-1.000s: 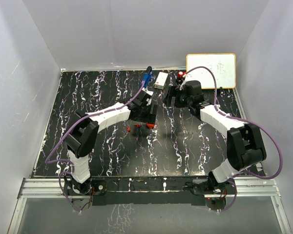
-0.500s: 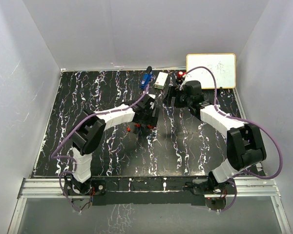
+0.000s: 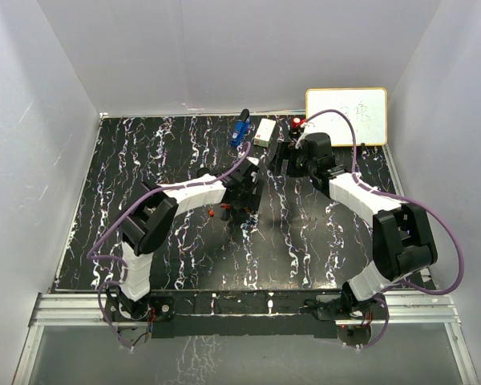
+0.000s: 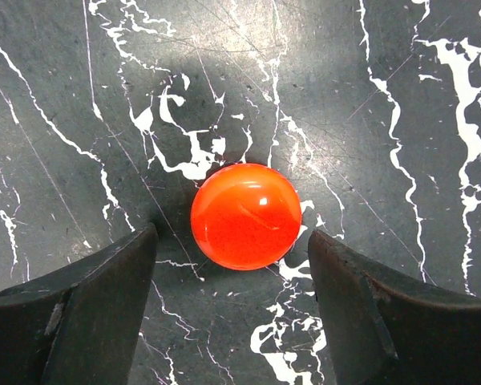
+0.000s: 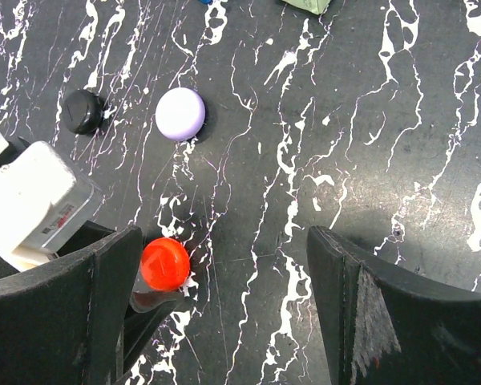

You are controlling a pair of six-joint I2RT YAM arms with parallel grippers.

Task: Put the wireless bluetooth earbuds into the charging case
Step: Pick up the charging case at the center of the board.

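In the left wrist view, my left gripper (image 4: 232,238) is open low over the table, its fingers either side of a round red puck (image 4: 246,216) without touching it. The same puck (image 5: 164,263) shows in the right wrist view beside the left gripper's dark finger. In the top view, tiny red earbud pieces (image 3: 212,212) (image 3: 225,208) lie just left of the left gripper (image 3: 247,189). My right gripper (image 5: 224,237) is open and empty above bare table; in the top view it (image 3: 277,157) is just behind the left one. A small white box (image 3: 265,132), possibly the case, stands behind them.
A lavender puck (image 5: 180,114) and a black puck (image 5: 83,111) lie beyond the red one. A blue object (image 3: 239,131) and a red item (image 3: 297,122) sit near the back edge. A whiteboard (image 3: 346,116) leans at the back right. White walls enclose the table.
My left arm has lowered its gripper a little, toward the table. The right arm has barely moved.
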